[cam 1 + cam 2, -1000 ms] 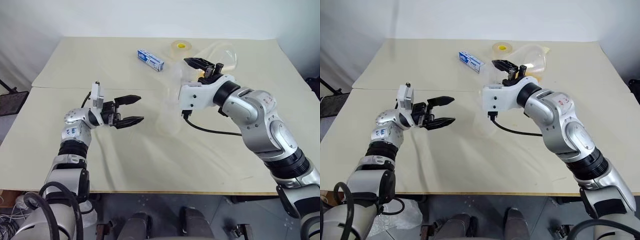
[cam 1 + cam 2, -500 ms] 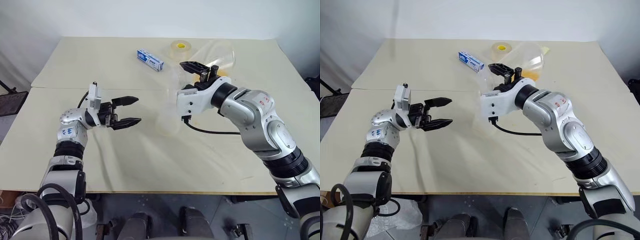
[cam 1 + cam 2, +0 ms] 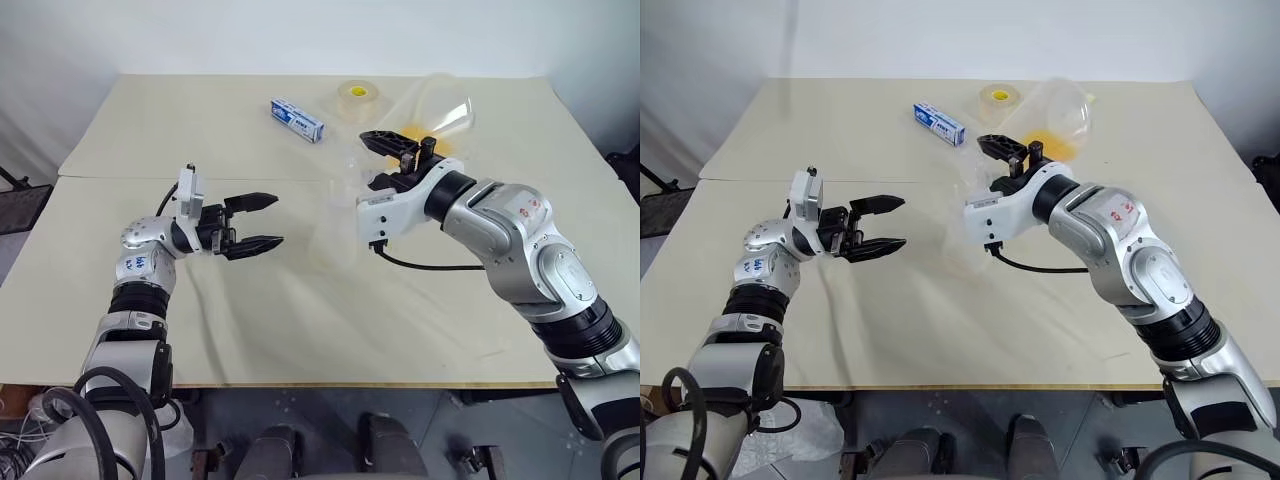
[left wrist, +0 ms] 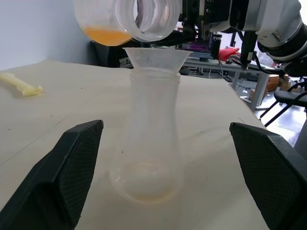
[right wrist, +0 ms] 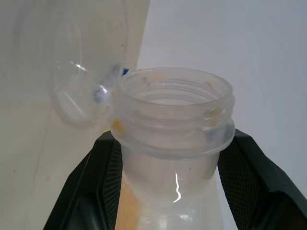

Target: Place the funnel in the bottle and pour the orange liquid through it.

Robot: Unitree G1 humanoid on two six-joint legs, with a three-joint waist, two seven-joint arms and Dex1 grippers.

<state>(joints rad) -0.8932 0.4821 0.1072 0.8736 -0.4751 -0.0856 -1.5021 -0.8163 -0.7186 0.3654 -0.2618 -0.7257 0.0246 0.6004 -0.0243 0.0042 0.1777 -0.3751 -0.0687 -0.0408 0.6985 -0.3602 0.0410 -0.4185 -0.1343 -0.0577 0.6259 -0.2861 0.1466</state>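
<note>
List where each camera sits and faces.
Left eye: on the head, facing forward and down at the table; both arms show.
Right eye: beside it, same scene.
Left wrist: along the open left gripper toward the bottle and funnel.
Right wrist: along the right gripper, jaws shut on the flask neck.
Shared: both wrists see the funnel.

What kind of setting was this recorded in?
Probably a lab or workshop: a plain cream table against a bare white wall, and metal-framed workbenches with equipment behind the bottle.

No legible text on anything.
</note>
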